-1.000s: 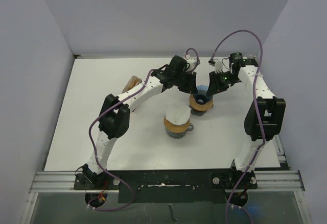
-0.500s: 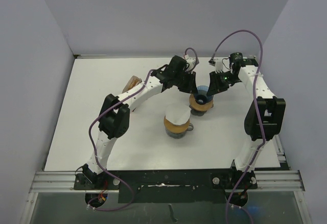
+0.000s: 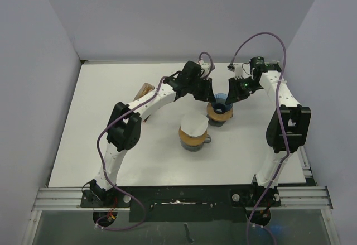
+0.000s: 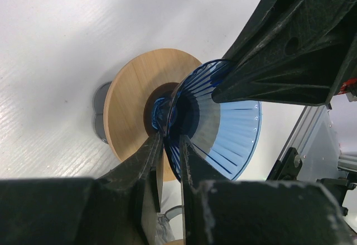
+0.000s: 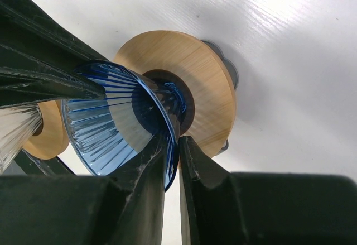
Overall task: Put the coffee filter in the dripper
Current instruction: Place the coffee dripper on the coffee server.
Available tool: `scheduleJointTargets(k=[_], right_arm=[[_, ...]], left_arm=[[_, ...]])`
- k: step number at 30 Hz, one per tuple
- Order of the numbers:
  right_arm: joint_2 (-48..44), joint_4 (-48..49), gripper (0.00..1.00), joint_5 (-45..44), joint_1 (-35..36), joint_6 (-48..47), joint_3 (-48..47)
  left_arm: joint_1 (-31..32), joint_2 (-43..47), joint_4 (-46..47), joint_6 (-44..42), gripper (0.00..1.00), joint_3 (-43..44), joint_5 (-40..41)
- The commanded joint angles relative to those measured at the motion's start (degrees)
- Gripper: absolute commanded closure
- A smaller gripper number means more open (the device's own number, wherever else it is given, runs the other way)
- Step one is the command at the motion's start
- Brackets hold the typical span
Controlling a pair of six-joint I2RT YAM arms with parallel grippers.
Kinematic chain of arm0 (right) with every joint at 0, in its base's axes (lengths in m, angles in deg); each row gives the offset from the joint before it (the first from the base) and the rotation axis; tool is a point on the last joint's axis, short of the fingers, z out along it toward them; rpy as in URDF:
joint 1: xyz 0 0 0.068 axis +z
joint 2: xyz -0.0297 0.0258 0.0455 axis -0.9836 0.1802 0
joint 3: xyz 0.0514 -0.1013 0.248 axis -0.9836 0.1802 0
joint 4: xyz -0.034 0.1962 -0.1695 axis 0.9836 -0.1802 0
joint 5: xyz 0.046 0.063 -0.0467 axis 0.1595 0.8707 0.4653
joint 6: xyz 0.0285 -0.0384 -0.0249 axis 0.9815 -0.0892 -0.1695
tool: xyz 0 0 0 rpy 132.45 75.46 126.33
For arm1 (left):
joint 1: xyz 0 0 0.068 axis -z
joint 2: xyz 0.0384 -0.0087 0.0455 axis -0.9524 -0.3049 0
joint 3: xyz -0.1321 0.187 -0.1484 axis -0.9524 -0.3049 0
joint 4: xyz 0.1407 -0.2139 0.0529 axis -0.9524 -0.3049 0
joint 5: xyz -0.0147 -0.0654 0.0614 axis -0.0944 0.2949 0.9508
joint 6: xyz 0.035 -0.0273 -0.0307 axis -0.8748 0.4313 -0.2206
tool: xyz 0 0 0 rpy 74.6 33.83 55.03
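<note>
A blue ribbed glass dripper (image 3: 221, 104) stands on a round wooden collar (image 4: 131, 105) at the middle back of the table. My left gripper (image 4: 170, 136) is shut on its rim wall from the left, one finger inside the cone and one outside. From the right, my right gripper (image 5: 175, 139) pinches the opposite rim of the dripper (image 5: 106, 122) the same way. What looks like a tan coffee filter (image 3: 146, 91) lies at the back left, partly hidden by my left arm and away from both grippers.
A second dripper (image 3: 192, 132) of clear glass on a wooden collar, white on top, stands just in front and left of the blue one; its ribbed wall (image 5: 17, 128) shows in the right wrist view. Grey walls enclose the white table (image 3: 89, 144).
My left gripper has stayed in place. Both grippers stay on the blue dripper's rim, and nothing else has moved.
</note>
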Motion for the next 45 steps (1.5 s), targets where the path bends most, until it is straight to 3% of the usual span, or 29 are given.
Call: scheduleJointTargets(k=[1, 45], right_arm=[[1.1, 2.7, 0.87, -1.7, 0.7, -1.3, -0.3], [1.0, 7.1, 0.88, -7.3, 4.0, -0.8, 5.9]], left_arm=[[0.0, 0.4, 0.5, -1.1, 1.00, -2.2, -1.7], [0.5, -0.4, 2.3, -1.7, 1.00, -8.0, -2.3]])
